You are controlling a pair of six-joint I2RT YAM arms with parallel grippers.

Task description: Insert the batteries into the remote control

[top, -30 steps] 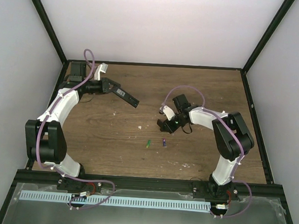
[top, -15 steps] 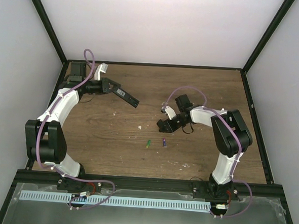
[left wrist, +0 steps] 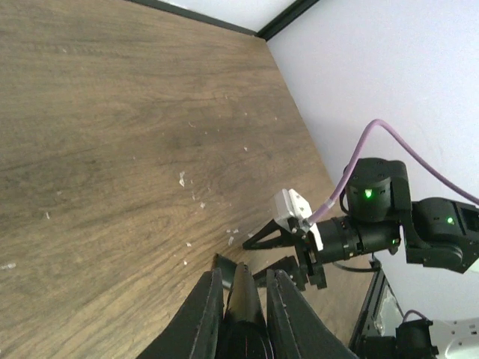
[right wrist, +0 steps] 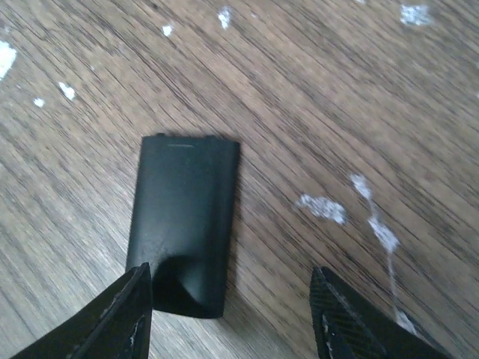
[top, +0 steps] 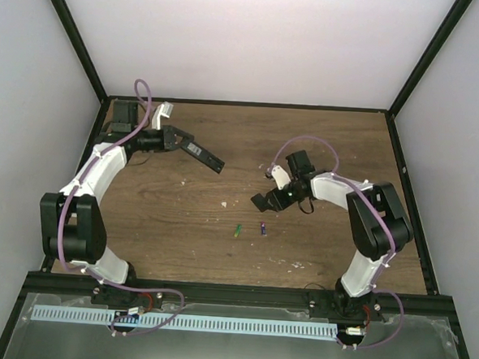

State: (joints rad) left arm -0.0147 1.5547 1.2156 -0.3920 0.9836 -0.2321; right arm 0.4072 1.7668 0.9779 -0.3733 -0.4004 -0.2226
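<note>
The remote (top: 202, 154) is raised at the far left, clenched in the left gripper (top: 179, 142). The green battery (top: 237, 231) and purple battery (top: 263, 228) lie near each other mid-table (top: 180, 216). The right gripper (right wrist: 230, 271) — jaws parted, grasping nothing — hangs over a black cover (right wrist: 183, 217).

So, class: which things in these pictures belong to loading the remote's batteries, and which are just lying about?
Job in hand: remote control, green battery, purple battery, black cover piece.
Lying about: white flecks.

Two white-and-black jointed arms (top: 102, 167), looping purple cables (top: 305, 138), green indicator lights (left wrist: 367, 194).
</note>
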